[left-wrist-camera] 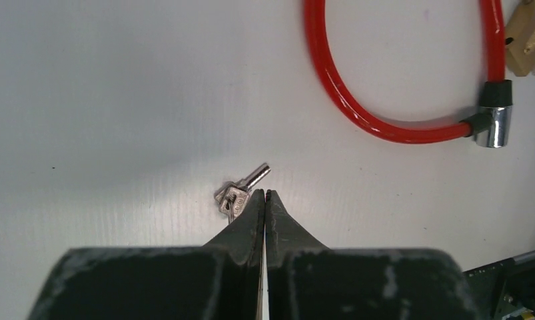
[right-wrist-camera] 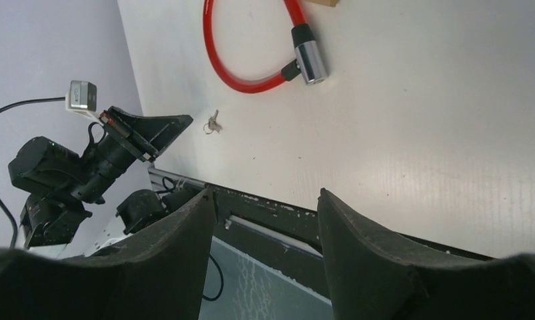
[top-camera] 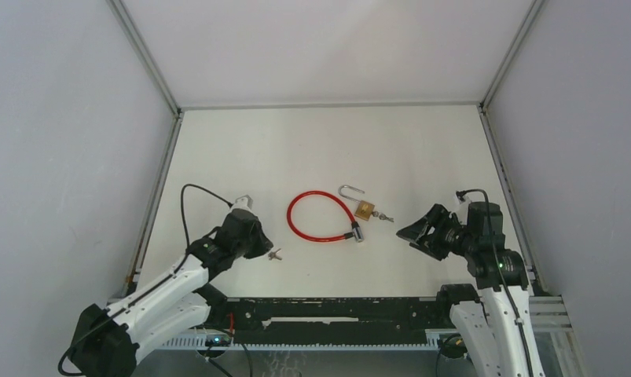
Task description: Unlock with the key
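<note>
Though the left gripper (left-wrist-camera: 265, 193) is pinched together, its tip hides part of the keys (left-wrist-camera: 234, 196); the right gripper (right-wrist-camera: 266, 195) gapes wide, padlock (left-wrist-camera: 528, 43) cropped.

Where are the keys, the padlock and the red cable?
keys (left-wrist-camera: 232, 197): left wrist view, on the key heads.
padlock (top-camera: 365, 210): top external view, on the brass body.
red cable (left-wrist-camera: 411, 135): left wrist view, on the lower bend.
</note>
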